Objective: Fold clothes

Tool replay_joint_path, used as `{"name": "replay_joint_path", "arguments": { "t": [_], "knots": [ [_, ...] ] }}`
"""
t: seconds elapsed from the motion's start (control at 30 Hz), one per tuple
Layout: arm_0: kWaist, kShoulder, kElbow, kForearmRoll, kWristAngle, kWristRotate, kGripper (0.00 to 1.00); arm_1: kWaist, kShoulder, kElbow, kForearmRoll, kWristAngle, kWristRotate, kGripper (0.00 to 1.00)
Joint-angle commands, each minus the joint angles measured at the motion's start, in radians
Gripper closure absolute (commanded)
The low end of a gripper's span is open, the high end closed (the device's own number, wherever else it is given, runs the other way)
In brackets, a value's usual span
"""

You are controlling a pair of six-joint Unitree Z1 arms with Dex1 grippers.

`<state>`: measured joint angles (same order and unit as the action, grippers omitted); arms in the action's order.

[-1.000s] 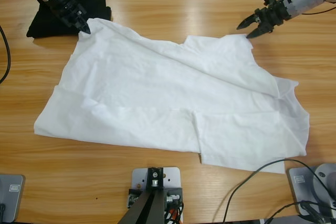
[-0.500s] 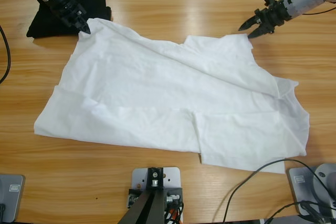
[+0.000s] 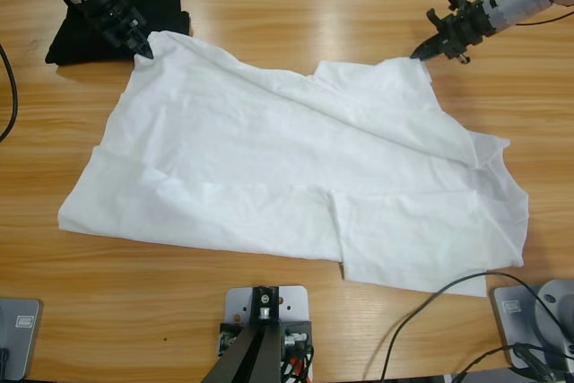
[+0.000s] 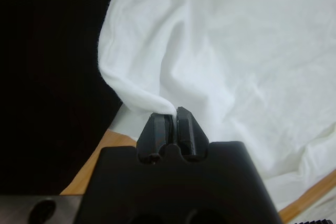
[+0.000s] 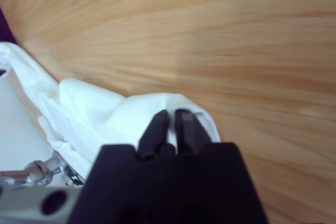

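The white T-shirt (image 3: pixel 287 168) lies spread and creased across the middle of the wooden table (image 3: pixel 296 15), with one layer folded diagonally over it. My left gripper (image 3: pixel 141 48) is at the shirt's far left corner. In the left wrist view my left gripper (image 4: pixel 172 115) is shut on a pinch of the white fabric (image 4: pixel 236 51). My right gripper (image 3: pixel 420 52) is at the shirt's far right corner. In the right wrist view my right gripper (image 5: pixel 171 116) has its jaws together on a raised fold of the shirt (image 5: pixel 105 114).
A black folded garment (image 3: pixel 81 38) lies at the table's far left corner, under the left arm and touching the shirt's corner; it fills the left side of the left wrist view (image 4: pixel 47 77). Black cables (image 3: pixel 421 320) run along the near right edge.
My right gripper's jaws, spread apart a second ago, have come together at the shirt's far right corner. The left gripper and the shirt have stayed in place.
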<state>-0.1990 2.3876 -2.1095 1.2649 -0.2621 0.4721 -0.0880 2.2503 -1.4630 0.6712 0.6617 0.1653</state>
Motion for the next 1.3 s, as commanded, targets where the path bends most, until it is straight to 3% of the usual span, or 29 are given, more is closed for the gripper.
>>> {"name": "replay_joint_path", "arguments": {
  "t": [0.03, 0.2, 0.3, 0.63, 0.83, 1.3],
  "knots": [
    [0.010, 0.009, 0.036, 0.016, -0.017, -0.013, 1.000, 0.013, 0.039, 0.025, -0.020, 0.026, -0.112, 1.000],
    [0.007, -0.015, 0.037, 0.017, -0.025, -0.022, 1.000, 0.013, -0.053, 0.032, -0.091, 0.016, -0.129, 1.000],
    [0.007, -0.034, 0.037, 0.017, -0.025, -0.025, 1.000, 0.013, -0.114, 0.033, -0.215, -0.017, -0.140, 1.000],
    [0.009, -0.068, 0.033, 0.014, -0.023, -0.054, 1.000, 0.013, -0.133, 0.033, -0.442, -0.054, -0.142, 1.000],
    [0.007, -0.059, 0.033, 0.014, -0.025, -0.058, 1.000, 0.017, -0.132, 0.051, -0.450, -0.030, -0.140, 1.000],
    [0.007, -0.121, 0.090, 0.076, -0.030, -0.045, 1.000, 0.040, -0.377, 0.304, -0.362, -0.037, -0.128, 1.000]
  ]
}}
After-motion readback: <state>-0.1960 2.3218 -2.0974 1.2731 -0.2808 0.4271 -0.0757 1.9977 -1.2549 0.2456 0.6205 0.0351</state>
